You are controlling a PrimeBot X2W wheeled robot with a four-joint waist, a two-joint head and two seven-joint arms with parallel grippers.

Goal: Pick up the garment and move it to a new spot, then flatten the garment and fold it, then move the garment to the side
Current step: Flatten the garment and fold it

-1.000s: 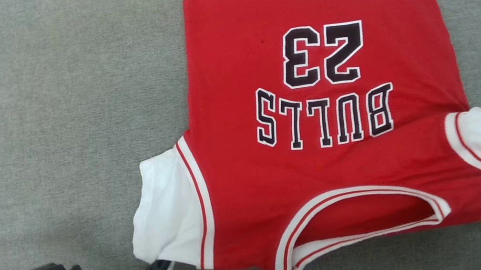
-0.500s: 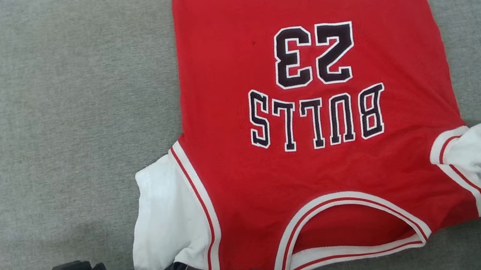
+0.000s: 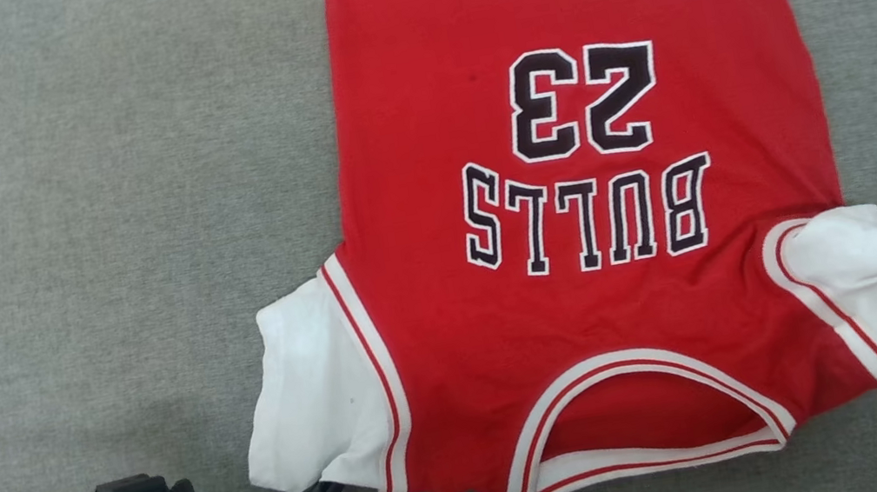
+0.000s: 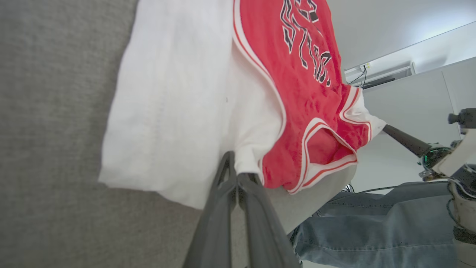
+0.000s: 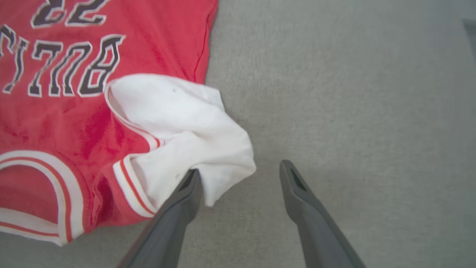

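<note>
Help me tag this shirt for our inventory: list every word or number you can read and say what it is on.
"23": black, white-outlined number on the red garment, upside down in the head view.
"BULLS": same lettering on the garment, between the number and the collar, also upside down.
No other text can be read in these views.

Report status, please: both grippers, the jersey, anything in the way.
Left gripper shut on jersey, left sleeve. Right gripper open at crumpled right sleeve, gripping nothing. Jersey lies print-up on grey surface. Person's jeans beyond its edge.
</note>
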